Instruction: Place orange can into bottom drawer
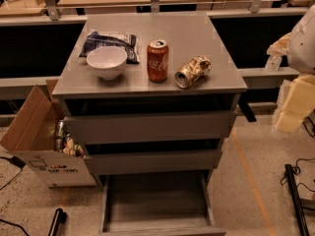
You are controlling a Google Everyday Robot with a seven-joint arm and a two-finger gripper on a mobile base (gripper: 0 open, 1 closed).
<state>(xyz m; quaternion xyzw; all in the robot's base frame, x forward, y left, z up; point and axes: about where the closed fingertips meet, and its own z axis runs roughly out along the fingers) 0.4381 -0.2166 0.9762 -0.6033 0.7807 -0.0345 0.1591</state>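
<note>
Orange can (193, 72): lying on its side on the cabinet's top surface (197, 31), near the front right corner, with its silver end turned toward the front left.

Adjacent items on the surface:
- Red Coca-Cola can (158, 60): upright, just beside the orange can on its left, with a small gap between them
- White bowl (107, 61): upright, farther left, near the front edge
- Dark blue snack bag (109, 41): flat, behind the bowl, whose rim overlaps the bag's front edge

Bottom drawer (157, 203): pulled well out toward the camera, with its grey floor and side walls exposed. The two upper drawers (147, 128) sit above it, each stepped out less than the one below.

Cardboard box (29, 127): on the floor against the cabinet's left side, flaps open, with cans inside.

My tool (291, 109): at the right edge of the view, off to the cabinet's right side, well apart from the orange can and touching nothing on the surface. It is spread wide open
</note>
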